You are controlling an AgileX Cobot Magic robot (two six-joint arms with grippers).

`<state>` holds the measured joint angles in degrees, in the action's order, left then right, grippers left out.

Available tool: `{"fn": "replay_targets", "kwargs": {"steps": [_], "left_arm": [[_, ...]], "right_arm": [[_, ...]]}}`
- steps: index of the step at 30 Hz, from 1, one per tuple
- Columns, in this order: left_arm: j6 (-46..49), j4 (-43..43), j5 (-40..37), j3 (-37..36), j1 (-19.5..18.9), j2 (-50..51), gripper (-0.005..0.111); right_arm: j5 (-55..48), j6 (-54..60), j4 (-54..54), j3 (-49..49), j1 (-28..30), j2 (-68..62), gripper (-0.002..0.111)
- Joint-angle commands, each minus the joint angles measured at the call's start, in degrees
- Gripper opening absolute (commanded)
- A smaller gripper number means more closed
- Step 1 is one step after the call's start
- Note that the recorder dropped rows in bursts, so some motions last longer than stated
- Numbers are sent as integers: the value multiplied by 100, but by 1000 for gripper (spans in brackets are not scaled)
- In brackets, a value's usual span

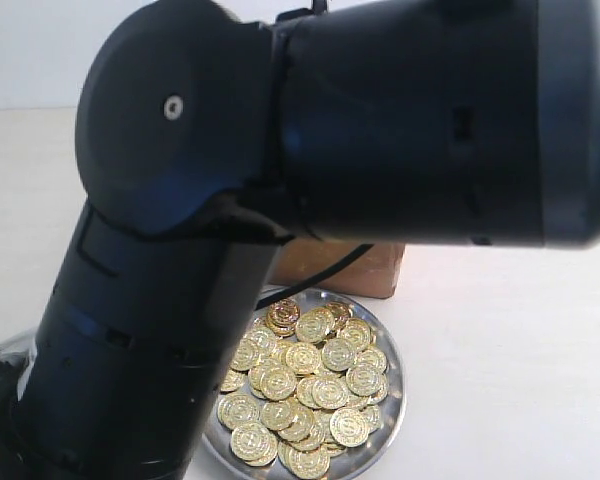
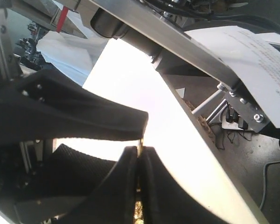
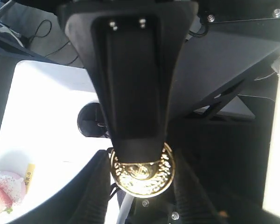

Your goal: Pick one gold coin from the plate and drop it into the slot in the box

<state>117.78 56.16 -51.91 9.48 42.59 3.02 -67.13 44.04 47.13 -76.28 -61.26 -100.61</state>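
White tabletop (image 1: 510,340), pale wall (image 1: 20,50) behind

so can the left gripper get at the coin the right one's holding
Probably yes: the left gripper looks shut flat on the coin, whose rim the right gripper grips.

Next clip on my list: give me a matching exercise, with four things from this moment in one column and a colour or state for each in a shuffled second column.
1 plate
2 box
3 lifted coin
4 tabletop

a white
b brown, partly behind a black arm
c silver, heaped with gold coins
d pinched in the shut left gripper

Pairs: 1-c, 2-b, 3-d, 4-a
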Motion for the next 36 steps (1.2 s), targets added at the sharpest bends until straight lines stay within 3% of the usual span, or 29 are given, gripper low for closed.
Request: {"fn": "replay_targets", "kwargs": {"steps": [1,3,6,8,15,23,29,36], "left_arm": [[-237,239,310,-7,33,26,0],[-278,239,359,-7,70,26,0],[-389,213,381,-7,84,26,0],[-432,153,405,-7,84,26,0],[-823,-116,647,-7,84,26,0],[-1912,-964,1873,9,84,457,0],[-1877,-2104,2366,714,84,2190,0],[-1457,-2249,2465,2752,84,5097,0]], "right_arm": [[107,16,-118,-17,-7,-9,30],[129,-98,-118,-17,-7,-9,36],[177,-229,-163,-17,-7,5,60],[310,-368,-368,-17,-7,64,68],[900,-1318,-2190,-17,99,876,66],[817,-3067,-4042,-17,408,2688,66],[104,-3689,-3894,96,393,3728,65],[64,-3839,-3562,1330,393,4446,60]]}}
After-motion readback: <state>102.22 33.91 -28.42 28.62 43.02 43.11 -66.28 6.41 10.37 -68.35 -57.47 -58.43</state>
